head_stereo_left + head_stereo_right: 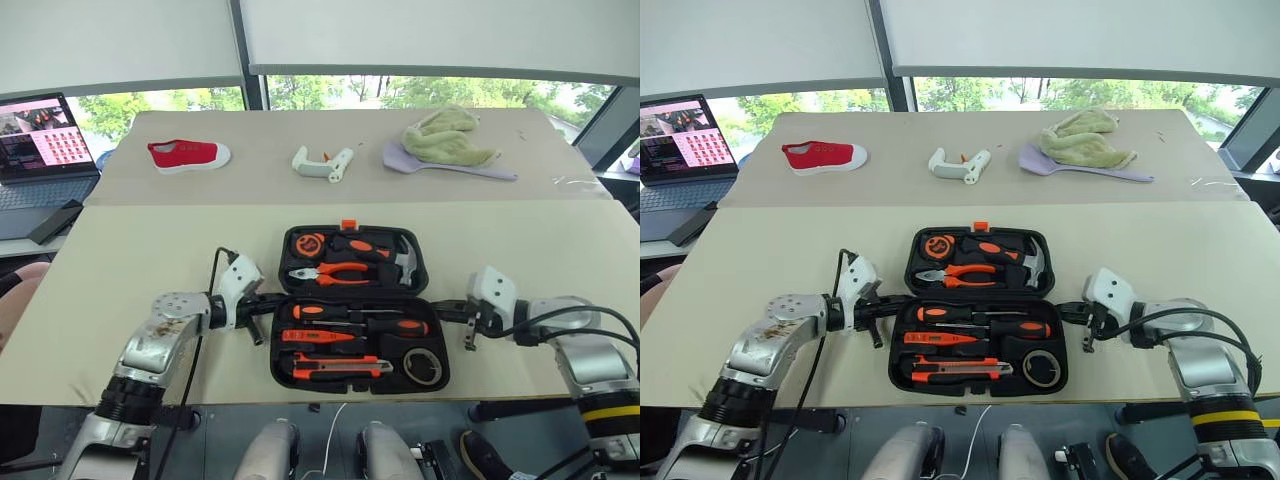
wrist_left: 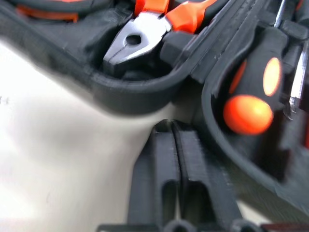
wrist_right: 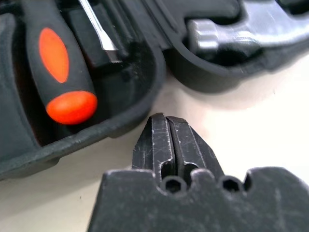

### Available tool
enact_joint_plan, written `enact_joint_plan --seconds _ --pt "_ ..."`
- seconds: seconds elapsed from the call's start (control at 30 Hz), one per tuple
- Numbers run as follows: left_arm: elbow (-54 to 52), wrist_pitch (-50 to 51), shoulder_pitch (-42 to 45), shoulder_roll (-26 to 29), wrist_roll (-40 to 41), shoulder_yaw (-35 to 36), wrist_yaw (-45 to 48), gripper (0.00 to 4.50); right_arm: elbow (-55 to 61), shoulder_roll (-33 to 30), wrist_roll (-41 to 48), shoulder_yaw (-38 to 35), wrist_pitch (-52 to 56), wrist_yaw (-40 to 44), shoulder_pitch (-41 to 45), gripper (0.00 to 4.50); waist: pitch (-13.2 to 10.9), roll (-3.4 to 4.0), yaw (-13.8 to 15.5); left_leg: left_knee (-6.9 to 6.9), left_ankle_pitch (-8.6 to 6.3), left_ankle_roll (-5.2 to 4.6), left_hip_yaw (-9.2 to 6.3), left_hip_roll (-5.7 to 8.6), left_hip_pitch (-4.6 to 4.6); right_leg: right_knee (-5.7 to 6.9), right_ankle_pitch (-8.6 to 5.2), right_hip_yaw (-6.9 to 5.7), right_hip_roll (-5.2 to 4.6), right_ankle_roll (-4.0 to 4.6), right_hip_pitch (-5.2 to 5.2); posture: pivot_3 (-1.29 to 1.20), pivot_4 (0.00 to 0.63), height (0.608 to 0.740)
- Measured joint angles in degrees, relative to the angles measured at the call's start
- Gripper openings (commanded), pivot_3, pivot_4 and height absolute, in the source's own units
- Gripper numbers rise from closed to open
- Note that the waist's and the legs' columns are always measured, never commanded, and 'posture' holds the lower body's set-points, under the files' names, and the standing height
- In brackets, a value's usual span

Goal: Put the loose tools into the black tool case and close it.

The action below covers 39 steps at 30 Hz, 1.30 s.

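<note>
A: Starting at the left of the frame, what is the left tool (image 1: 262, 318) doing down at the case's edge?

B: Its two black fingers (image 2: 176, 164) sit pressed together, with no gap and nothing between them. The tips rest just beside the hinge line of the black moulded plastic clamshell tool case (image 1: 357, 312), at its left side. I judge it stands there to get under or behind a half of the case and fold it over.

A: And the case itself?

B: It lies open in the lower centre of the frame, on the beige worktop (image 1: 140, 260). The far half holds the orange-handled pliers (image 1: 332, 273) and the steel-headed hammer (image 1: 403, 260). In the near half's shaped slots lie the two orange-and-black-handled screwdrivers (image 1: 360, 318), the slim orange tester screwdriver (image 1: 318, 337), the orange-black utility knife (image 1: 338, 370) and the small dark tape roll (image 1: 425, 366). Each slot fits its own tool, so nothing rides above the rim to block the lid.

A: So nothing loose remains?

B: None that I can see on the worktop near the case. Closing looks like the step left.

A: And at the right?

B: The right tool (image 1: 470, 322) mirrors the left: fingers narrow and shut, empty, just beside the case's right edge. One on each side should keep the case from skidding as it folds.
</note>
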<state>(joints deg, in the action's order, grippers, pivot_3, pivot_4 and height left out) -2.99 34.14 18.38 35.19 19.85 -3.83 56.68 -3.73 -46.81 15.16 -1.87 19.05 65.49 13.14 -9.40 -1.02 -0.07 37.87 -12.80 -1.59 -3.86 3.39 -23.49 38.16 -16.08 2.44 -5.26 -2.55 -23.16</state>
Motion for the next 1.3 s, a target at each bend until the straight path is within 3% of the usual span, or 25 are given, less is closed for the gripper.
enact_joint_plan --seconds 0.13,0.17,0.27,0.37,0.43,0.63,0.9,1.03,1.07,1.23,1.3 --pt "-1.83 14.21 3.23 7.78 4.6 1.42 1.87 3.14 4.87 -3.78 6.16 -3.23 16.5 -1.12 1.92 2.99 -0.01 -0.01 -0.17 0.0 0.0 -0.01 -0.01 -0.03 0.06 -0.02 0.0 -0.02 0.05 0.0 0.06 0.0 0.15 0.74" --pt "-1.41 17.34 4.92 8.47 5.73 1.69 2.17 3.38 5.59 -4.47 7.19 -3.34 20.59 -1.93 3.14 3.21 -0.01 -0.01 -0.23 0.0 0.0 -0.01 -0.01 -0.01 0.07 0.02 0.0 -0.01 0.04 0.0 0.05 0.0 0.15 0.74" --pt "3.58 27.81 16.11 8.61 8.64 1.62 1.84 4.48 5.6 -7.1 5.82 0.4 34.06 -7.28 13.73 4.33 -0.04 -0.04 -0.23 0.02 0.1 -0.01 0.0 0.03 0.08 0.05 0.02 -0.08 0.06 -0.02 0.06 0.0 0.15 0.74" --pt "7.8 32.13 22.94 6.87 8.02 0.94 -1.28 4.5 4.77 -6.17 6.01 1.82 41.15 -9.67 20.58 4.48 -0.03 -0.06 -0.46 -0.02 0.08 -0.04 -0.01 0.02 0.09 0.03 0.02 -0.08 0.07 -0.02 0.07 0.0 0.15 0.74" --pt "11.06 33.51 25.64 2.44 7.63 0.93 -4.38 4.5 1.7 -3.8 5.78 3.39 44.22 -11.9 24.24 4.48 -0.03 -0.07 -0.51 -0.01 0.07 -0.05 0.0 0.08 -0.1 0.0 0.03 -0.08 0.01 -0.03 -0.05 0.0 0.15 0.74" --pt "16.35 32.33 26.79 -2.62 4.55 -1.84 -10.45 4.5 -4.18 0.18 3.9 8.39 46.8 -15.73 29.1 4.48 -0.04 -0.1 -0.79 0.19 0.21 0.15 0.11 0.2 -1.03 0.8 0.07 0.06 -0.09 -0.07 -1.18 0.0 0.15 0.74" --pt "19.26 29.87 28.48 -5.36 2.93 -1.09 -13.85 4.5 -8.85 3.77 2.95 9.53 46.39 -18.13 32.2 4.48 -0.04 -0.11 -0.73 0.45 0.19 0.12 0.11 0.2 -1.05 0.82 0.07 0.02 -0.09 -0.07 -1.18 0.0 0.15 0.74" --pt "19.32 29.81 28.47 -5.56 2.94 -0.87 -14.02 4.5 -9.72 4.14 2.91 9.44 46.32 -18.45 32.78 3.22 -0.04 -0.11 -0.78 0.47 0.19 0.12 0.11 0.2 -1.02 0.83 0.07 0.03 -0.08 -0.07 -1.18 0.0 0.15 0.74" --pt "19.34 29.81 28.47 -5.62 2.93 -0.87 -14.03 3.97 -10.12 4.25 3.03 9.39 46.32 -18.52 32.8 2.79 -0.04 -0.11 -0.76 0.47 0.19 0.11 0.11 0.2 -1.02 0.83 0.07 0.03 -0.08 -0.07 -1.17 0.0 0.15 0.74" --pt "19.67 29.74 28.47 -5.97 3.05 -0.7 -13.8 2.32 -10.11 4.61 3.71 9.38 46.81 -18.23 32.94 1.22 -0.03 -0.13 -0.68 0.58 0.18 0.1 0.1 0.23 -0.88 0.84 0.08 0.03 -0.1 -0.08 -0.99 0.0 0.15 0.74" --pt "20.35 29.79 28.47 -6.46 3.53 0.39 -13.44 1.43 -10.15 4.67 4.24 9.35 47.85 -18.22 33.24 0.43 -0.02 -0.13 -0.48 0.71 0.18 0.08 0.09 0.24 -0.87 0.85 0.09 0.02 -0.1 -0.12 -0.94 0.0 0.15 0.74"
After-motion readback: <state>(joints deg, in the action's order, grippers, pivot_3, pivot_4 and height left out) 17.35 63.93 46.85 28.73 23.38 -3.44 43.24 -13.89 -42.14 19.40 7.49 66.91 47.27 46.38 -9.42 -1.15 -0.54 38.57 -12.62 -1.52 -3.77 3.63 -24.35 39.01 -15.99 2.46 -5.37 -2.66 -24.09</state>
